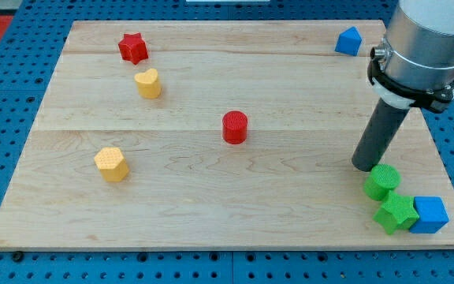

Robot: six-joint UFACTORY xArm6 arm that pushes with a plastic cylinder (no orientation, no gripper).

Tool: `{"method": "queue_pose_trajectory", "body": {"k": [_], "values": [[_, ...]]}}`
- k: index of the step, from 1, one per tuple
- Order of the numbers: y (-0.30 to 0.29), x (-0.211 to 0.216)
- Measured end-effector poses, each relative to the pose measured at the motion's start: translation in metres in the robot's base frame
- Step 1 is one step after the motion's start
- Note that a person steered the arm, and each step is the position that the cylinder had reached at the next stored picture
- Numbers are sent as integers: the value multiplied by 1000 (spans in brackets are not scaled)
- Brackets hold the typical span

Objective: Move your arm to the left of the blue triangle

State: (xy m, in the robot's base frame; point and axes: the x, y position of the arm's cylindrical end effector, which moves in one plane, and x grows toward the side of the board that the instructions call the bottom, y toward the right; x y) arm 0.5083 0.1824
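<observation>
The blue triangle point(348, 40) sits near the board's top right corner. My tip point(364, 166) is far below it, at the lower right of the board, just up-left of the green cylinder point(381, 181) and close to touching it. The dark rod rises from the tip to the grey arm body point(424, 47) at the view's top right, which stands to the right of the blue triangle.
A green star point(396, 212) and a blue cube point(430, 214) lie at the bottom right. A red cylinder point(235, 127) is mid-board. A red star point(132, 47), a yellow heart point(148, 82) and a yellow hexagon point(111, 164) are on the left. The wooden board point(211, 213) ends near the blocks at the right edge.
</observation>
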Motion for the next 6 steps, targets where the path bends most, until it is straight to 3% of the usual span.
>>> {"method": "queue_pose_trajectory", "body": {"k": [3,4,6], "values": [[16,1],[-14,-25],[-74,-124]]}}
